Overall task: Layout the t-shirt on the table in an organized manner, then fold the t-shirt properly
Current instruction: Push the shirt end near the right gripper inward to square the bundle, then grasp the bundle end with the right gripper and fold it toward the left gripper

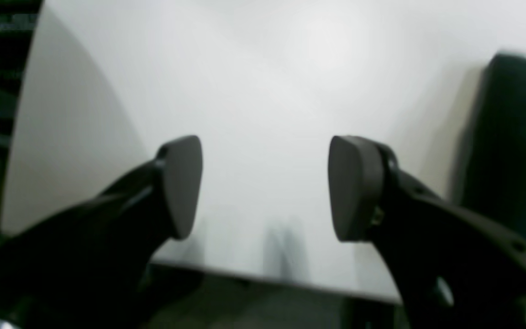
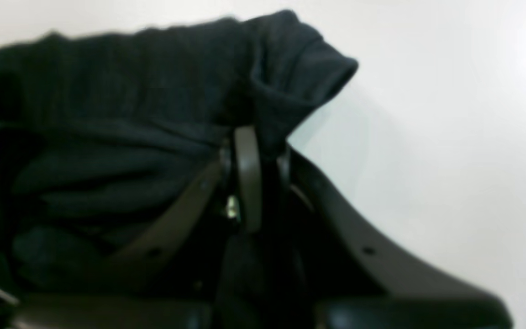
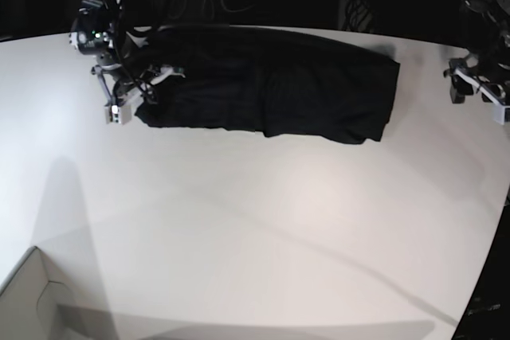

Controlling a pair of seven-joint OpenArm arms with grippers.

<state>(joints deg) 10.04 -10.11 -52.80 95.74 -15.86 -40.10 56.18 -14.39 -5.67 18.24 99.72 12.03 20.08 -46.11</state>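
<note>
Base view had the t-shirt [image 3: 271, 89] lying as a long dark band across the far side of the bench [image 3: 263, 228], around twelve o'clock, already partly folded, so by my read the laying-out was done and the folding was under way. Right wrist view gave what that wide shot could not: the right gripper [image 2: 260, 173] pinched tight on a rolled edge of the cloth, while the left gripper [image 1: 265, 187] hung wide and empty over bare bench, the shirt off at its three o'clock.
</note>
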